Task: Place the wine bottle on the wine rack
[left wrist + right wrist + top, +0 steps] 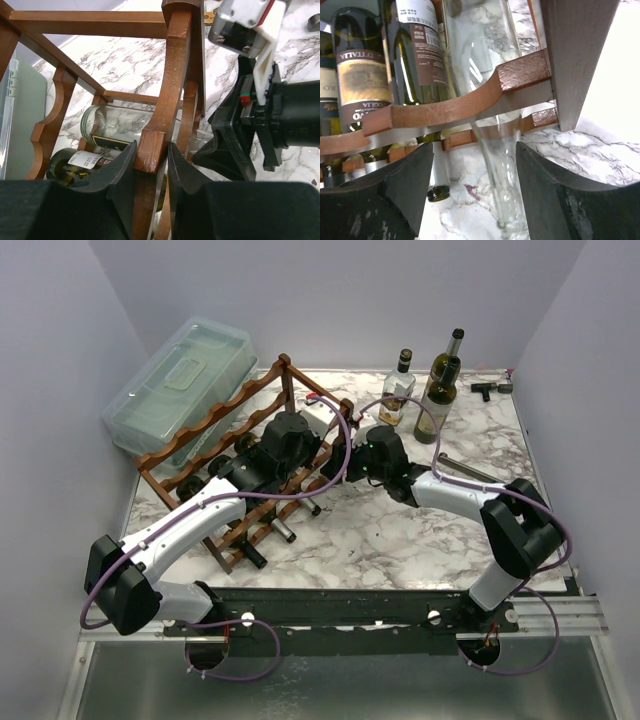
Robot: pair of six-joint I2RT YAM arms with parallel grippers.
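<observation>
clear wine bottle (480,55) on wine rack (445,107), right claw (474,150) loose around neck

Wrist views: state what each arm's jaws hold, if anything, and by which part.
The left gripper clamps the wine rack by a scalloped rail's raised part between two dips. The right gripper holds nothing: its jaws stand open, apart from the neck of the clear bottle.

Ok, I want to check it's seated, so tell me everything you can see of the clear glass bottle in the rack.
The clear bottle is colourless glass, apparently empty; the marble tabletop shows through it. It lies in the end scallop of the wooden rack, beside a corner post and next to dark labelled bottles. Its neck juts past the rail between the spread fingers of the right gripper, which seem not to touch it.
</observation>
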